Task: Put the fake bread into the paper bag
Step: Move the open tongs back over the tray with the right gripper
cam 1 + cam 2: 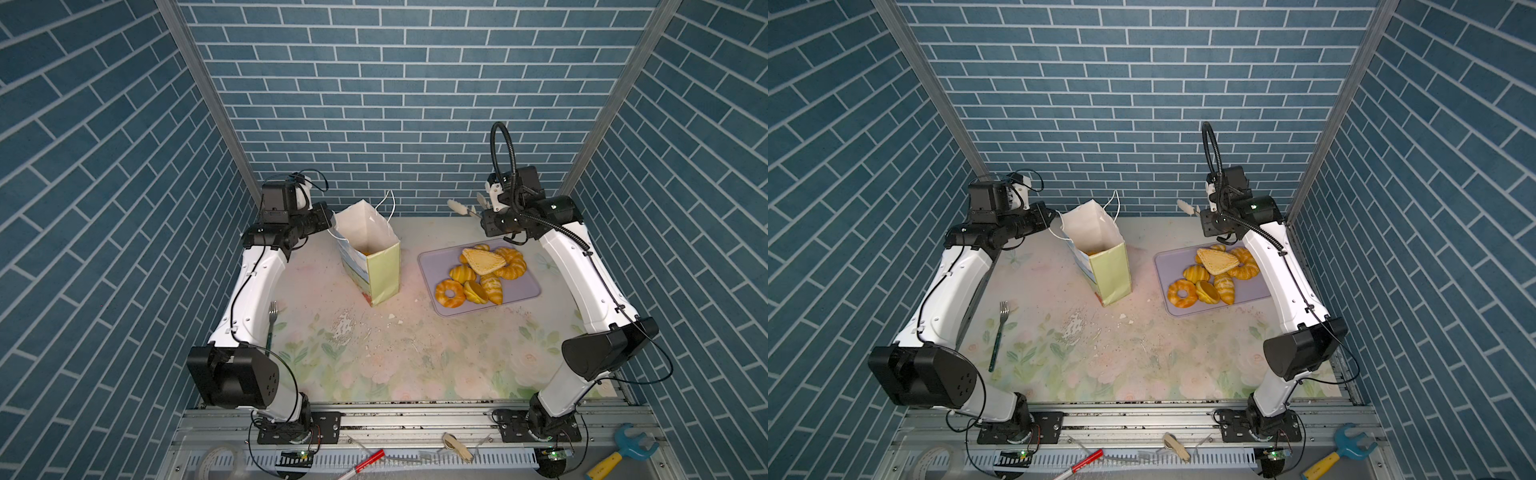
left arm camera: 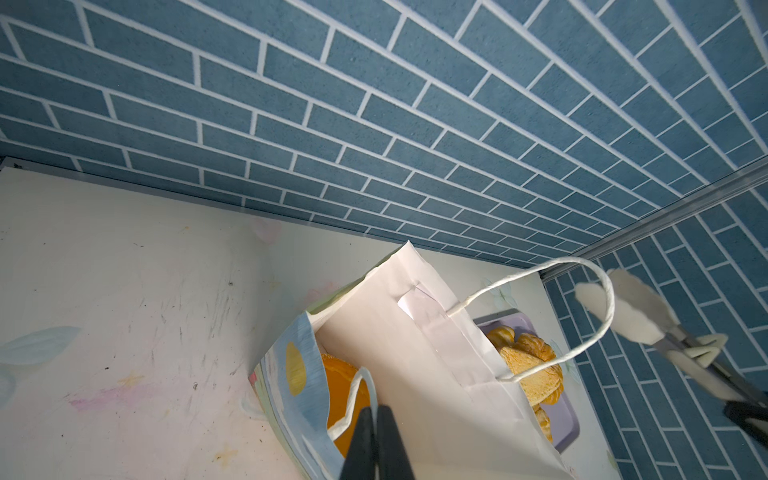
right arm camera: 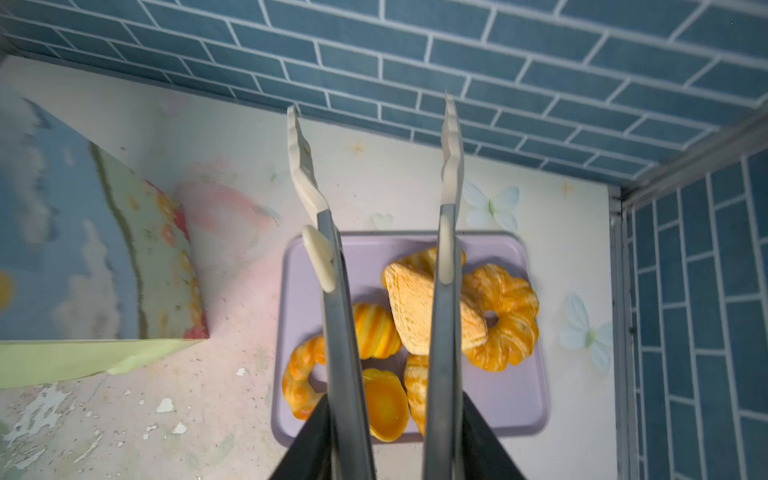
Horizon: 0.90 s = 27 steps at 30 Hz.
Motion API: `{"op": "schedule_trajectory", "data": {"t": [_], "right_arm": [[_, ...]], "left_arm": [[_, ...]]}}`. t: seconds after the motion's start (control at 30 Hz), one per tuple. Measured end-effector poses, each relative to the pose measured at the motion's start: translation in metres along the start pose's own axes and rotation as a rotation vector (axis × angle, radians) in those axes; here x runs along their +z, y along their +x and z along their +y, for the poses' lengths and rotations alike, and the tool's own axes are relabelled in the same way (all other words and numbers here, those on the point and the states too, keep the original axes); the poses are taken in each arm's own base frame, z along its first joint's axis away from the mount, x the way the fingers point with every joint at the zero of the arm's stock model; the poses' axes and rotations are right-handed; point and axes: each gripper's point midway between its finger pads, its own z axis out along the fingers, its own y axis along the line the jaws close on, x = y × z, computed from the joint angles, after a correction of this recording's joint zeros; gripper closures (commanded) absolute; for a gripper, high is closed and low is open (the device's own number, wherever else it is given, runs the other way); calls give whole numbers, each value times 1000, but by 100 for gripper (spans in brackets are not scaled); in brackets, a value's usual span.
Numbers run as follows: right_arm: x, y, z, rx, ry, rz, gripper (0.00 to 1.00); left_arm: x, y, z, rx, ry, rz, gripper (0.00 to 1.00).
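**Tray, Fork and Stray Tools on a Worn Bench**

A flat lavender tray (image 1: 521, 291) lies right of centre on the bench (image 1: 415, 357), whose floral covering has a flaked white patch (image 1: 345, 328) near the middle. A fork (image 1: 271, 324) with a dark green handle lies well apart at the left, tines toward the back. Metal tongs (image 3: 337, 307) with cream tips hang in the air near the tray's far edge, arms apart. On the front rail sit a clear tape roll (image 1: 218, 449), a red-and-white pen (image 1: 365, 460) and a blue toy wrench (image 1: 619, 455) with a yellow handle. Blue brick-pattern walls (image 1: 395, 104) enclose three sides.
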Motion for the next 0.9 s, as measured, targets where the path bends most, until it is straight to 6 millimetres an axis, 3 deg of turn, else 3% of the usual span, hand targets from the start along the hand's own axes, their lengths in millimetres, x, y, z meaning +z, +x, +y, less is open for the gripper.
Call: {"op": "schedule_trajectory", "data": {"t": [0.23,0.37,0.5,0.9], "right_arm": [[28,89,-47,149,57,213,55],[37,122,-65,215,74,285,54],[40,132,-74,239,86,310,53],[55,125,-75,261,0,276,52]], "left_arm": [[2,1,1,5,-1,5,97],[3,1,1,9,1,8,97],[2,-1,0,15,2,4,97],[2,-1,0,17,1,7,97]]}}
